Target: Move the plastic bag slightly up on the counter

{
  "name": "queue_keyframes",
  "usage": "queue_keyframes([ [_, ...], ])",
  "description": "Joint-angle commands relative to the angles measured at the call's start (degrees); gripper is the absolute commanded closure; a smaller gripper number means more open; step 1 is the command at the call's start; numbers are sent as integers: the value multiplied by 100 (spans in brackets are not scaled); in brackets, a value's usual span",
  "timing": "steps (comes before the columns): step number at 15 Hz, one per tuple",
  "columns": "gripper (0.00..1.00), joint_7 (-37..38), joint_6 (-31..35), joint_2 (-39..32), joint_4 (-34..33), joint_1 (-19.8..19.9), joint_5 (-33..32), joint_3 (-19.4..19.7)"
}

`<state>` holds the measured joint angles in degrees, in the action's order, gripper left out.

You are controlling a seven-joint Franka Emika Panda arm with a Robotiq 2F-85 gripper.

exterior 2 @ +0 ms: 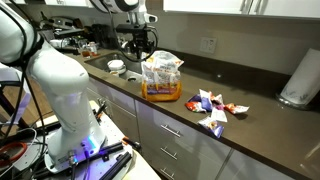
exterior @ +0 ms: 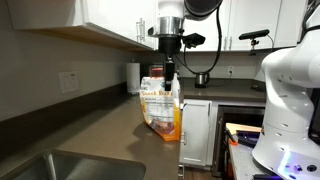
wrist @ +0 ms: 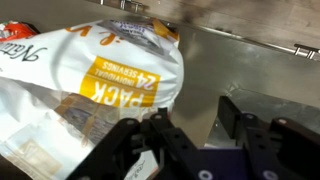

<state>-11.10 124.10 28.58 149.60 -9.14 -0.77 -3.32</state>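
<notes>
**Gripper [exterior: 171, 75] spread open over the plastic bag [exterior: 161, 105]**

Nearest in an exterior view is the steel sink [exterior: 55, 165], set into the near corner of the counter [exterior: 100, 130]. In an exterior view, some small snack wrappers [exterior 2: 212, 108] lie scattered close to the front edge of the counter [exterior 2: 255, 125].

Farther along the surface, the plastic bag [exterior 2: 160, 78] stands upright close to the front edge. Its white part is up and its orange-yellow bottom is on the counter. The gripper hangs just above the top of the bag, on the side toward the front edge.

In the wrist view the two fingers [wrist: 125, 150] are held wide apart and they grip nothing. Counter and part of the steel sink show in the gap between them. The bag [wrist: 90, 80] fills the side of this view beyond one finger. Its rounded edge, with the yellow label, passes behind that finger and ends before the gap. I cannot tell if the finger touches the bag.

Beyond the bag, a white paper-towel roll [exterior: 133, 78] stands at the back edge, against the wall.
</notes>
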Motion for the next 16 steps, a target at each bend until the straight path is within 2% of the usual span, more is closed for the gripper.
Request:
queue_keyframes([
  [1,73,-125,171,-208,-62,28,-85,19],
  [4,93,-94,224,-294,-164,34,-53,25],
  [6,98,-86,326,-385,-252,29,-17,38],
  [8,100,-58,511,-489,-340,15,18,33],
  [11,95,25,788,-767,-528,-17,97,-9],
  [16,96,168,1129,-1202,-836,-2,137,-105],
])
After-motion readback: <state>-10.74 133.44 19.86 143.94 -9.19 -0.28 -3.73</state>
